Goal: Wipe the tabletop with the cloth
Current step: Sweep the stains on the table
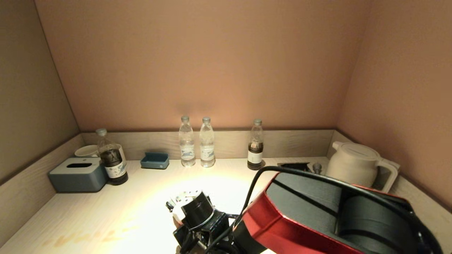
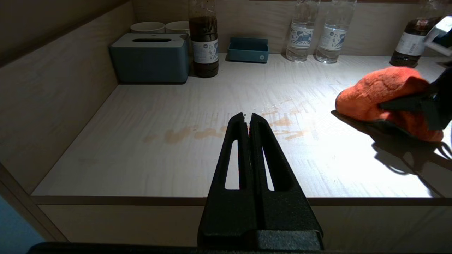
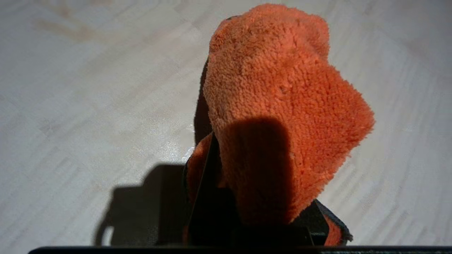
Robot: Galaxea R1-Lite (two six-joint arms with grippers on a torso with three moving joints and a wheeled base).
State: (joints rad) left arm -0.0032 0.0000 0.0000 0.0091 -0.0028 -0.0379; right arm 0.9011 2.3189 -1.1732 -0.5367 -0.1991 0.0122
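Right pincer [image 2: 406, 106] clamping the orange cloth [image 2: 383, 97], fingers squeezed tight on it, with the fuzzy cloth bulging out over both fingers. Holding the cloth low over the pale worktop [image 2: 176, 158], near the middle of it, and casting a dark shadow on the wood beside it; whether the cloth is touching the wood, cannot tell. Left pincer [image 2: 247, 118] resting clenched and empty in front of the worktop edge, its two black fingers [image 2: 233, 155] pressed together, pointing toward brownish stains [image 2: 197, 133] lying on the wood between it and the cloth.

Standing along the back rim: a blue-grey tissue box [image 1: 78, 174] at the left with two white cups [image 2: 162, 27] behind it, a dark-filled bottle [image 1: 112, 158] just beside the box, a small blue tray [image 1: 154, 160], two clear water bottles [image 1: 197, 143] side by side, another bottle with dark liquid [image 1: 255, 145], and a white kettle [image 1: 356, 163] in the right corner. Red and black right arm [image 1: 300, 215] filling the lower right of the head view.
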